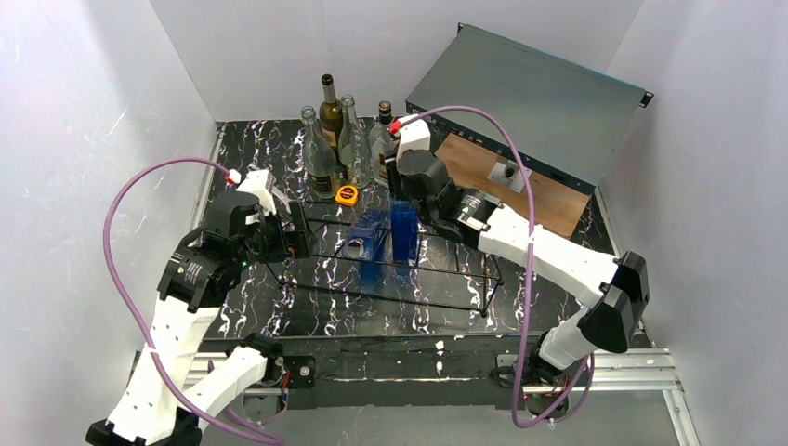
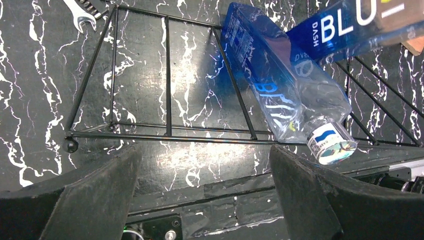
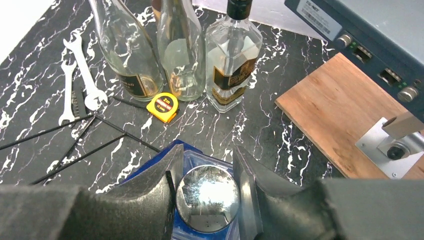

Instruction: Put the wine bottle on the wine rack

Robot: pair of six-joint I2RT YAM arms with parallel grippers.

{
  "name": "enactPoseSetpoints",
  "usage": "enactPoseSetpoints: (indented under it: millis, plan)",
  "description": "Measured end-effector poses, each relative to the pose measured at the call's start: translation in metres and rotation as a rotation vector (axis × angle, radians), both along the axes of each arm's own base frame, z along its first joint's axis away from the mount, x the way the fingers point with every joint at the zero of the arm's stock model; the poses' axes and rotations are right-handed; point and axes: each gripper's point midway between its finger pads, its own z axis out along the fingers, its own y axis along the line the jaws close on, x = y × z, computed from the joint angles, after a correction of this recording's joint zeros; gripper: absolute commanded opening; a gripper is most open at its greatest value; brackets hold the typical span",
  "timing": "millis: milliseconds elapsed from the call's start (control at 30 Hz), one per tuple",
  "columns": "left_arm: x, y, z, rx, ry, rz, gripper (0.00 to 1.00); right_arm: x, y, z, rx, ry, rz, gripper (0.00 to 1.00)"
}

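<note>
The wine rack (image 1: 400, 279) is a low black wire frame in the middle of the table. A blue square bottle (image 1: 365, 240) lies across its rods, and in the left wrist view (image 2: 280, 85) its capped neck points toward the camera. My right gripper (image 1: 406, 197) is shut on the silver cap (image 3: 207, 197) of a second blue bottle (image 1: 404, 232), holding it upright over the rack beside the lying one; it also shows in the left wrist view (image 2: 350, 25). My left gripper (image 1: 302, 230) is open and empty at the rack's left end (image 2: 120, 132).
Several glass bottles (image 1: 334, 139) stand at the back, with a yellow tape measure (image 1: 347, 194) in front of them. Wrenches (image 3: 82, 75) lie left of them. A wooden board (image 1: 520, 181) and a grey metal case (image 1: 530, 93) fill the back right.
</note>
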Motion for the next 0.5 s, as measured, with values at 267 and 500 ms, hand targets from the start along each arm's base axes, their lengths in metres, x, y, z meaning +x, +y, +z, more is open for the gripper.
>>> enactPoseSetpoints:
  millis: [267, 500]
  plan:
    - [0.009, -0.003, -0.018, -0.015, 0.044, 0.044, 0.98, -0.022, -0.016, 0.0, 0.057, -0.055, -0.067, 0.01]
    - [0.016, -0.006, -0.024, -0.025, 0.058, 0.058, 0.98, -0.028, -0.025, -0.001, 0.089, -0.07, -0.116, 0.01]
